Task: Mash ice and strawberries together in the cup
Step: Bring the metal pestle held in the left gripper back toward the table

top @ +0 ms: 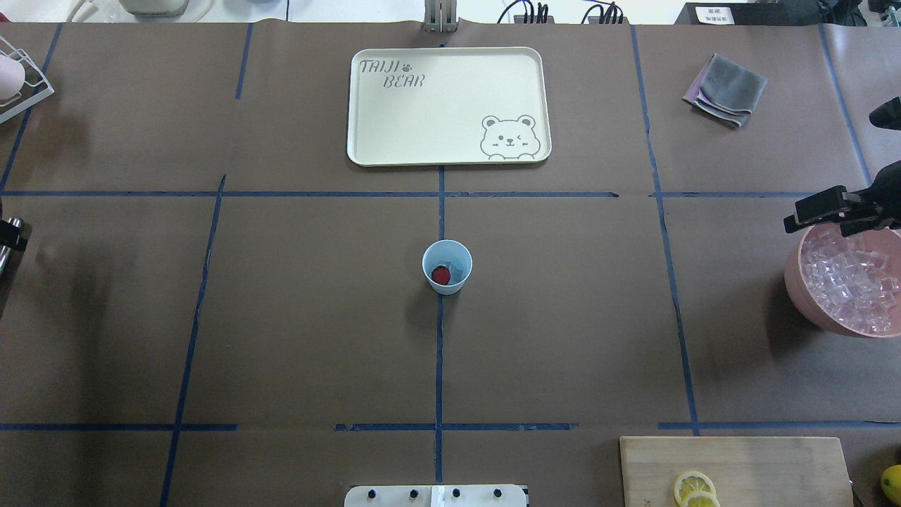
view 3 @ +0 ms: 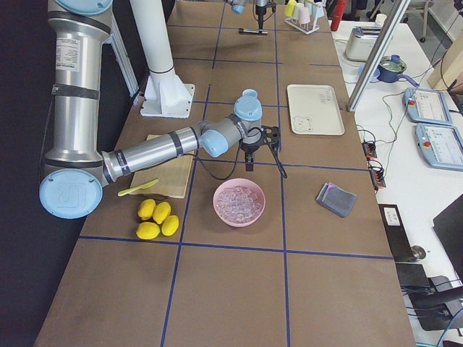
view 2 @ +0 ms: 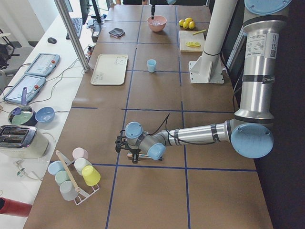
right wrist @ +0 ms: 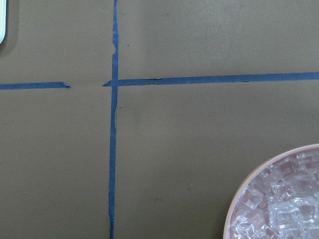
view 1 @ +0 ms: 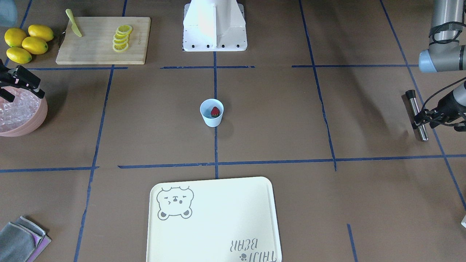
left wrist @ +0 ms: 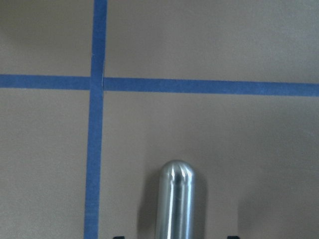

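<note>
The blue cup (top: pixel 447 266) sits dead centre on the table, well apart from everything, with the strawberry (top: pixel 440 275) inside. The ice (top: pixel 852 282) is piled in a pink bowl (top: pixel 799 306) off to the robot's right. The right gripper (view 1: pixel 25 95) hovers over its rim, fingers spread. The overhead view mostly cuts off the left gripper (view 1: pixel 422 122). The front view shows it low over a metal rod (left wrist: pixel 179 199), and the wrist cam shows gaps either side.
</note>
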Controlling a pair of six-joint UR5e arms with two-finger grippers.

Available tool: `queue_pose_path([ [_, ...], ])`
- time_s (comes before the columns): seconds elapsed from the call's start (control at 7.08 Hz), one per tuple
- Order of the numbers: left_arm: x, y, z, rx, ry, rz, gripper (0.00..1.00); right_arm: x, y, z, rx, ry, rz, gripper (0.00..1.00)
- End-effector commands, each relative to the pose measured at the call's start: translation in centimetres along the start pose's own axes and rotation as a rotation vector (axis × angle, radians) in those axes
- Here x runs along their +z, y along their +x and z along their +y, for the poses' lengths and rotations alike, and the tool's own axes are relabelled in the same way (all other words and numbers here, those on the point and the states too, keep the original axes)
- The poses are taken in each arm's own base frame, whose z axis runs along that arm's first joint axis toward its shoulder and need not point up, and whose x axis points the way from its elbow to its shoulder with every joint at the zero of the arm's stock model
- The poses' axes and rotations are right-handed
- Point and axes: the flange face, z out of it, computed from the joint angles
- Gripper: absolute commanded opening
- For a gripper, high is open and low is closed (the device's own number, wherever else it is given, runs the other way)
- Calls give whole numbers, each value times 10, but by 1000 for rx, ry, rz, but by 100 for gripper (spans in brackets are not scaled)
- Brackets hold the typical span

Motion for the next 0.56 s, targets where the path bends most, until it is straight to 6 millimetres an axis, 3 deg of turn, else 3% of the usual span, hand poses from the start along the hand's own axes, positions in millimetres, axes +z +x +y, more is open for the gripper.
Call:
queue_pose_path([
  [0.0, 2, -1, 2, 3, -5, -2, 50, 0, 0, 0, 0, 0, 0, 100],
  [0.42, 3, -2, 3, 4, -8, -2, 11, -1, -1, 0, -2, 2, -2, 100],
])
